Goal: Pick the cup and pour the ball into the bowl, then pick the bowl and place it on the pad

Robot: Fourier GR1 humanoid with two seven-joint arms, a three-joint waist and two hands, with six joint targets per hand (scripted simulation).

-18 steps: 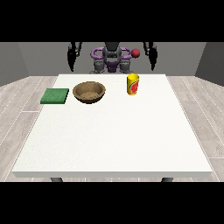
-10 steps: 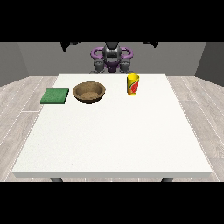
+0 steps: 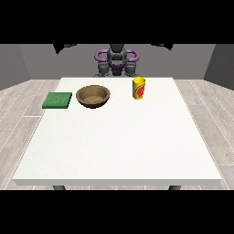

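A yellow cup [image 3: 139,87] with a red mark stands upright at the far side of the white table [image 3: 119,146], right of centre. No ball shows in it or anywhere else. A brown wooden bowl [image 3: 93,96] sits to the cup's left, and a flat green pad [image 3: 57,100] lies left of the bowl. Both arms are raised high behind the table. Only dark tips of the hand at the view's left [image 3: 64,46] and the hand at the view's right [image 3: 164,45] show at the scene's upper edge, far above the objects.
The robot's grey and purple torso [image 3: 117,61] stands behind the table's far edge. Grey plank floor [image 3: 18,109] surrounds the table on both sides.
Both hands have risen from beside the torso to the scene's top edge. A small red ball seen near the robot's shoulder 0.9 s ago no longer shows. Cup, bowl and pad have not moved.
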